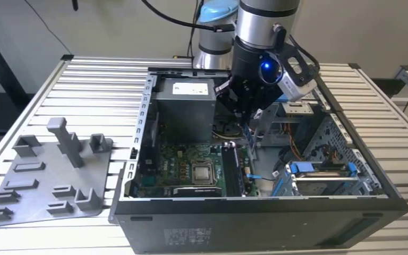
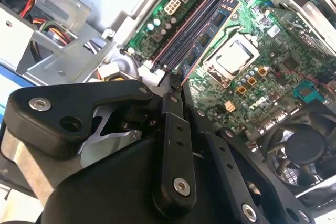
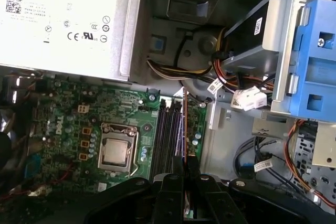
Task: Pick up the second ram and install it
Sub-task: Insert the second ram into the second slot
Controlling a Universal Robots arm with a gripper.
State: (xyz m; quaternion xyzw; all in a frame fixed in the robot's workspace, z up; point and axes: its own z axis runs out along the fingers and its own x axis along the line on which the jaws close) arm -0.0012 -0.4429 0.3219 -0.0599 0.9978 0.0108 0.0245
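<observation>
Inside the open computer case (image 1: pixel 261 210) on the slatted desk (image 1: pixel 98 90), we see the gripper (image 1: pixel 250 123) lowered over the motherboard (image 1: pixel 183 170), directly above the bank of black memory slots (image 3: pixel 167 140). In the first wrist view a thin strip stands on edge between the fingertips (image 3: pixel 185 165) and runs away from the gripper along the slot bank; we take this to be the second ram (image 3: pixel 184 129), though its far end is hard to separate from the slots. In the second wrist view the fingers (image 2: pixel 173 129) are drawn nearly together, with a slim gap that suits a narrow board held edgewise, so we judge the gripper closed on the module. The processor socket (image 3: pixel 116 148) lies to one side of the gripper, the power supply (image 1: pixel 184 106) beyond it, and the blue drive bracket (image 3: pixel 315 56) to the other side. The grey tray (image 1: pixel 44 175) with its posts sits on the desk well apart from the gripper, outside the case, and we make out no strip on it. Status, as we judge it: pick-up appears done and the module has been carried over the slots. Whether it is seated we cannot tell; the slot latches are not clear enough to read, so we log installation as not confirmed and the release as outstanding.
</observation>
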